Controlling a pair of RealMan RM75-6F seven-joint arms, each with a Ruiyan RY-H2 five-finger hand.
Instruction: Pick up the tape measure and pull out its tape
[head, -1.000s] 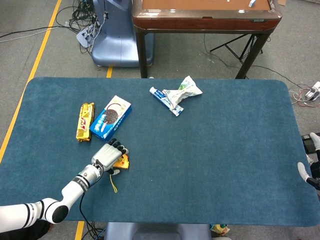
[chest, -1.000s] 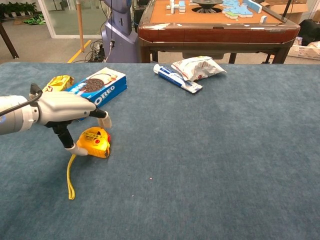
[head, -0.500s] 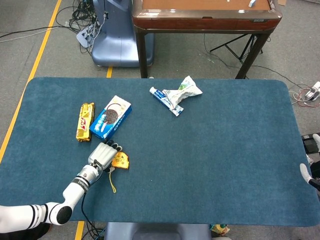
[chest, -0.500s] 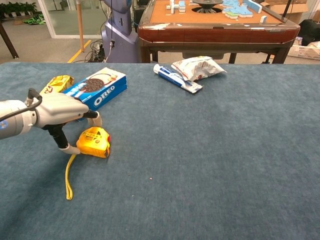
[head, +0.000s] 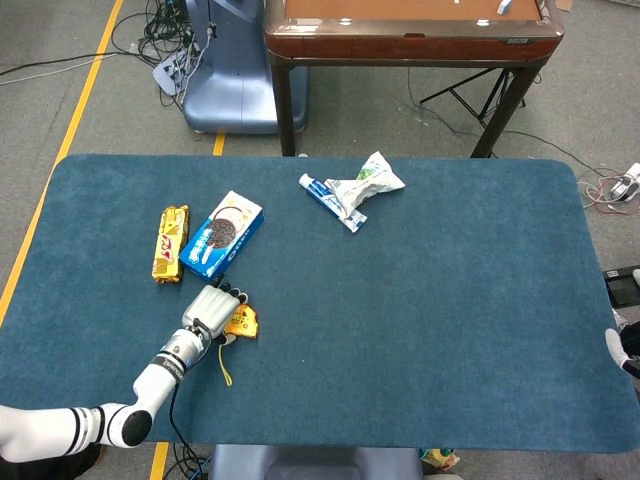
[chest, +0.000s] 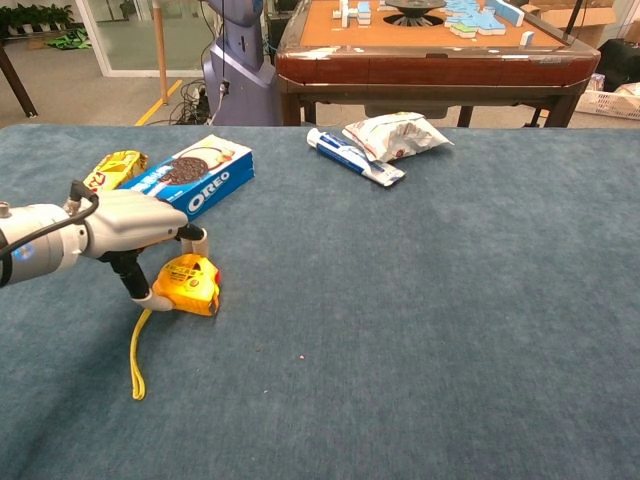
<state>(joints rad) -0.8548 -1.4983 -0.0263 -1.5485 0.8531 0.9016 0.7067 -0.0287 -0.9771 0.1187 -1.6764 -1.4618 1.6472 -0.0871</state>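
We see the dark blue felt table (chest: 420, 330) first, then the blue cookie box (chest: 190, 176) reading "OREO" at far left. Our left hand (chest: 140, 224) rests on the yellow tape measure (chest: 190, 284) at near left, fingers curled around it; our right hand (head: 622, 350) barely shows at the right edge, so we cannot tell its state.

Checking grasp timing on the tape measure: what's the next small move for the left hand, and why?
Probably close the fingers around the case and lift. The left hand sits over the tape measure, thumb at its near side, fingers at the far side, but the case still rests on the table, its yellow strap trailing on the cloth.
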